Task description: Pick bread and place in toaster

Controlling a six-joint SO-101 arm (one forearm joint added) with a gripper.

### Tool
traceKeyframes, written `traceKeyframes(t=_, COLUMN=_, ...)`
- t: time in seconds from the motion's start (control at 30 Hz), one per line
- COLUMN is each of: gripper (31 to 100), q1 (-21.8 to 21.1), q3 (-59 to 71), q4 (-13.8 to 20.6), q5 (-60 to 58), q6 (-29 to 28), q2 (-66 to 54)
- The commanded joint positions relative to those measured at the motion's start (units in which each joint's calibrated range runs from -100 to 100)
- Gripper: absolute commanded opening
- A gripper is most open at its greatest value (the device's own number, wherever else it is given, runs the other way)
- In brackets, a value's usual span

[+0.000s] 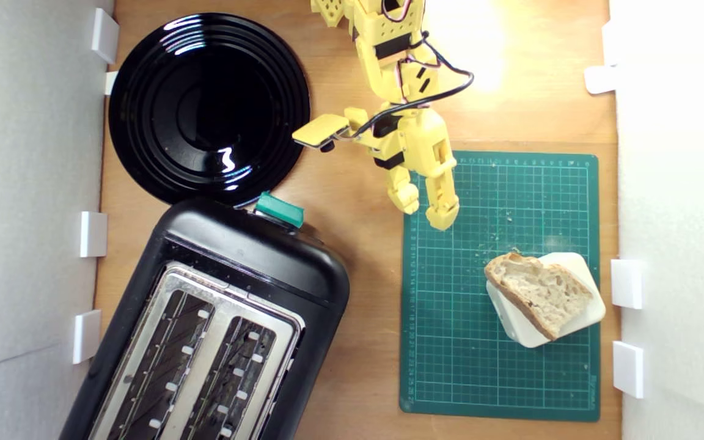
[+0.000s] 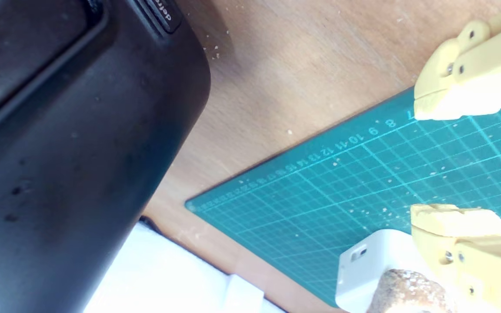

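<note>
My gripper (image 1: pixel 426 212) hangs open and empty over the mat's (image 1: pixel 450 342) near corner, while the bread (image 1: pixel 538 292) lies propped on a white block (image 1: pixel 584 315), toward the exterior view's lower right.

Yellow plastic pincer (image 1: pixel 426 211) parted, empty, over green gridded cutting mat's (image 1: pixel 450 342) corner. Crusty holey bread slice (image 1: pixel 538 293) atop cream rounded-square block (image 1: pixel 584 272). Black silver-topped toaster (image 1: pixel 254 256) and glossy round black plate (image 1: pixel 205 104) on wooden surface (image 1: pixel 370 256).

I'm seeing a glossy black plate (image 1: pixel 208 110) gleaming, the toaster (image 1: pixel 217 324) showing matt black plastic under brushed metal, the bread (image 1: pixel 538 293) looking rough and porous, the bench (image 1: pixel 364 256) showing smooth wood.
</note>
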Motion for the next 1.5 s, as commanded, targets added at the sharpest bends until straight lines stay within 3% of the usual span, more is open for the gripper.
traceKeyframes(t=0.0, gripper=79.1, q1=0.15, q3=-5.26, q4=3.19, q5=-1.85, q6=-0.47, q2=1.99)
traceKeyframes(t=0.2, gripper=79.1, q1=-0.33, q3=-9.53, q4=4.91, q5=-2.11, q6=-0.47, q2=6.56)
traceKeyframes(t=0.43, gripper=79.1, q1=-1.62, q3=-9.98, q4=5.18, q5=-10.38, q6=-0.52, q2=10.64)
traceKeyframes(t=0.8, gripper=79.1, q1=-2.59, q3=-10.07, q4=5.37, q5=-17.98, q6=-4.76, q2=12.14)
traceKeyframes(t=0.87, gripper=79.1, q1=-3.47, q3=-10.07, q4=7.36, q5=-17.98, q6=-4.76, q2=12.14)
traceKeyframes(t=1.3, gripper=79.5, q1=-4.2, q3=-10.34, q4=7.18, q5=-26.0, q6=-4.39, q2=16.88)
traceKeyframes(t=1.47, gripper=94.0, q1=-4.2, q3=-12.71, q4=6.54, q5=-26.0, q6=-4.7, q2=17.63)
